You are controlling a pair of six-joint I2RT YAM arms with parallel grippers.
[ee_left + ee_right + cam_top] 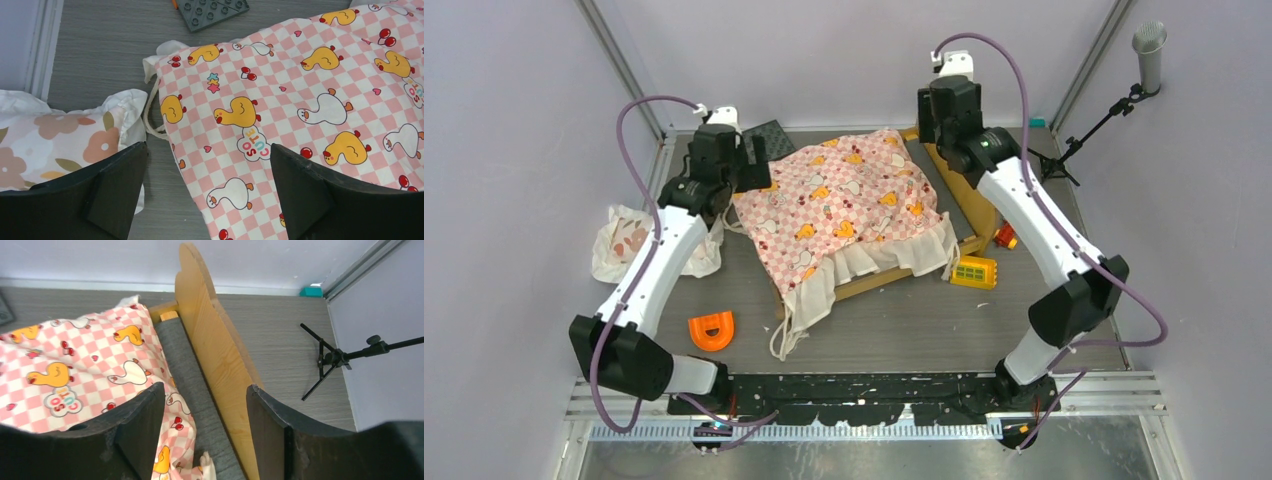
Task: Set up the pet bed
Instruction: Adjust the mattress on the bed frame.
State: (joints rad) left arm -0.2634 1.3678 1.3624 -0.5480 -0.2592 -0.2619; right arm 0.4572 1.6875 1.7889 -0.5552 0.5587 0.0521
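The pet bed (972,205) lies at the back middle of the table, its tan wavy headboard (215,355) on the right. The pink-checkered duck sheet (844,205) is spread over most of it and hangs over the near end. A strip of dark grey mattress (187,370) shows beside the headboard. My left gripper (209,150) hovers open over the sheet's (300,100) left edge, holding nothing. My right gripper (205,389) is open above the mattress strip and headboard, also holding nothing. The floral pillow (55,145) lies on the table left of the bed.
A dark grey studded plate (215,11) lies behind the sheet's far left corner. An orange piece (711,330) sits front left. A yellow block (975,271) and a red toy (1006,237) lie right of the bed. A microphone stand (340,357) stands by the right wall.
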